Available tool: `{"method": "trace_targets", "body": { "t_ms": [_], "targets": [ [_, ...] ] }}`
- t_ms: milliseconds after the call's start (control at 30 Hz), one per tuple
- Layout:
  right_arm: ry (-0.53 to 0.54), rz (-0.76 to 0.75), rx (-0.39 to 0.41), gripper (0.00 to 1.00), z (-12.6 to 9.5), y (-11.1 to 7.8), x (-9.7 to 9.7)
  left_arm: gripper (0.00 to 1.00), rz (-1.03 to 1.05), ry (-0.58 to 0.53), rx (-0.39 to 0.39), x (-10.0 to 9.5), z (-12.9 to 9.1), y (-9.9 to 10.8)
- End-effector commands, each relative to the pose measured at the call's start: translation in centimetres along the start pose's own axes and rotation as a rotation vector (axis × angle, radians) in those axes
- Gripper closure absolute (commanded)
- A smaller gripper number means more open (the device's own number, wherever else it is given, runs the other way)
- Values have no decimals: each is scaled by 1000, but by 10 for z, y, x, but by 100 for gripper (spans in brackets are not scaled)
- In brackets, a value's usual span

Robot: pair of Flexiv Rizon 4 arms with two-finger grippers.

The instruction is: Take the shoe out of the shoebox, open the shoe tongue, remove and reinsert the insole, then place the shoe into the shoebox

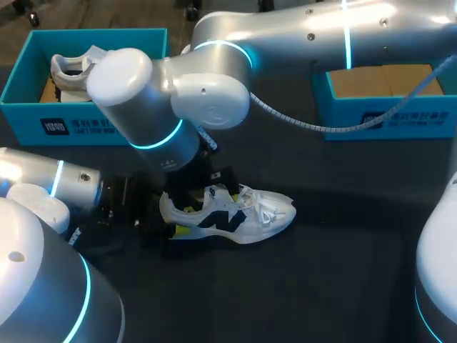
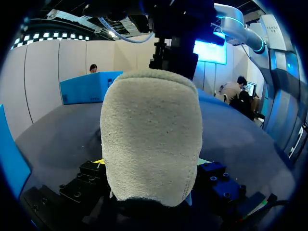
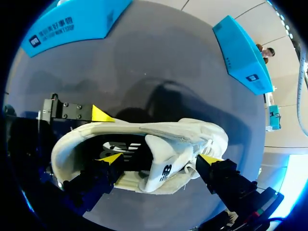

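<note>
A white shoe (image 1: 235,214) with a dark side logo lies on the black table, toe to the right. My left gripper (image 1: 163,223) comes in from the left and is shut on its heel. In the left wrist view the grey heel (image 2: 151,139) fills the space between the fingers (image 2: 82,180). My right gripper (image 3: 160,159) hangs open over the shoe's mouth. One yellow tip is inside the opening and the other is at the lace side. The raised tongue (image 3: 161,166) stands between them. The teal shoebox (image 1: 389,118) stands at the back right.
A second teal box (image 1: 86,127) at the back left holds another white shoe (image 1: 71,70). My right arm (image 1: 235,64) reaches across the table's back from the right. Bare black tabletop (image 1: 321,286) lies in front of and to the right of the shoe.
</note>
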State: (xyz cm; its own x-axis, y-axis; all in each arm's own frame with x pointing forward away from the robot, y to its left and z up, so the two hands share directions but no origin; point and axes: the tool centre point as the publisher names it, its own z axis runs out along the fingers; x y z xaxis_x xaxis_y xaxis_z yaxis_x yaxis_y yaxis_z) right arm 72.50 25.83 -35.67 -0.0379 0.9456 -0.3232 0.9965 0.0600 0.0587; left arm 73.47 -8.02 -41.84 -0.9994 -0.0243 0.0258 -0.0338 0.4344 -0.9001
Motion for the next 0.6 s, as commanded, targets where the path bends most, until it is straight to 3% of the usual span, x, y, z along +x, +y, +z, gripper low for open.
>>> {"method": "trace_targets", "body": {
  "t_ms": [33,333,567,600],
  "targets": [
    [-24,296,-12,7,-3,-6,1,100,0,-4,1,1,3,2],
    [-66,326,-14,26,-5,-5,-18,100,0,-4,1,1,3,2],
    [-85,334,-18,34,-10,-2,-28,100,0,-4,1,1,3,2],
    [-90,337,-22,43,-12,-2,-30,100,0,-4,1,1,3,2]
  ]
}}
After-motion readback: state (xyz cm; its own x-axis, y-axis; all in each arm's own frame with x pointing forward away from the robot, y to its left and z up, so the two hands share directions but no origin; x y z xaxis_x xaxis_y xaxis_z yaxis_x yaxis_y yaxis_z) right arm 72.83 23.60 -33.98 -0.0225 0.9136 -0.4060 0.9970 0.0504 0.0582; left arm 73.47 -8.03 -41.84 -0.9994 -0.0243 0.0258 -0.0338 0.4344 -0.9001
